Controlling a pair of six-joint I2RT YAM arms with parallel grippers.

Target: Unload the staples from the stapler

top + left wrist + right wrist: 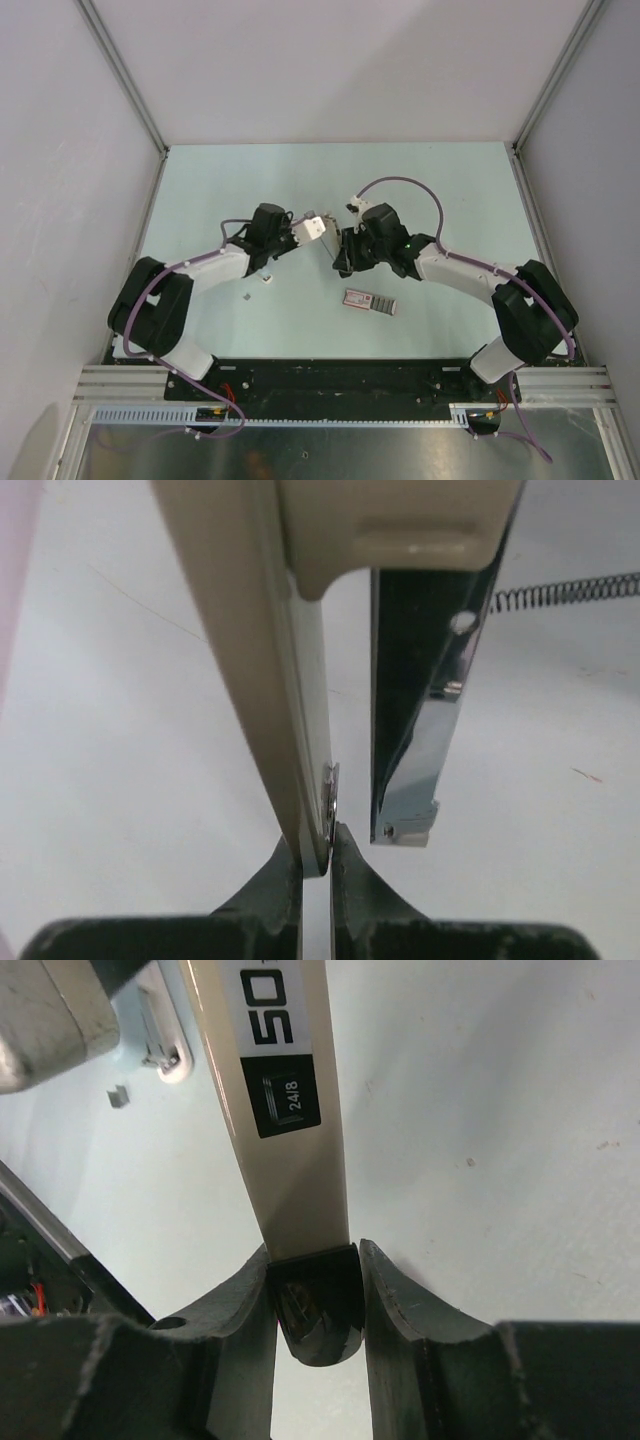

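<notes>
The stapler hung above the middle of the desk, its long axis running back to front between the arms; the left claw was all but shut at its open end; the right claw clamped its black end; the right claw stood nearer the front.
</notes>
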